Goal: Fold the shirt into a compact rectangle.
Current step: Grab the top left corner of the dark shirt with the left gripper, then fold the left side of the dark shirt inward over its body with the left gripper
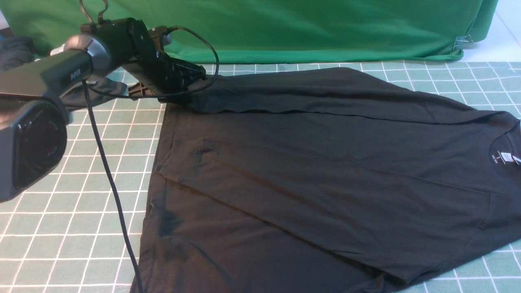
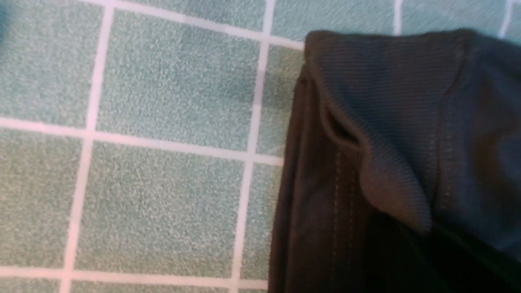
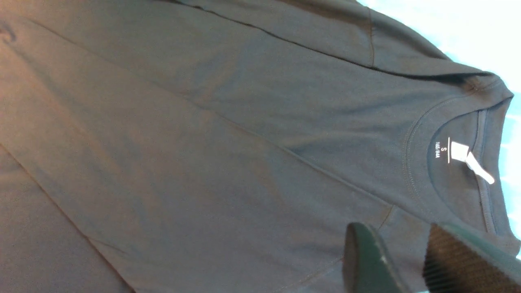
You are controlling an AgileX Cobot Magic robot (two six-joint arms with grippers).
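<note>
The black shirt (image 1: 325,175) lies spread on the green checked mat (image 1: 61,211), collar and white neck label (image 1: 506,156) to the right. One long sleeve (image 1: 309,91) lies folded across its far edge. My left gripper (image 1: 195,77) is shut on that sleeve's end at the far left. The left wrist view shows the ribbed cuff (image 2: 386,101) bunched over the shirt's stitched hem, and the fingers are lost in shadow. My right gripper (image 3: 407,260) shows only in its wrist view. It hovers open above the shirt (image 3: 203,142) near the neck label (image 3: 460,151), with nothing between its fingers (image 3: 364,260).
A green backdrop cloth (image 1: 305,28) hangs along the far side, with a metal clip (image 1: 464,42) at its right end. A dark garment (image 1: 16,53) sits at the far left, and a small dark fabric piece (image 1: 110,87) lies under the left arm. A black cable (image 1: 110,179) hangs down over the mat.
</note>
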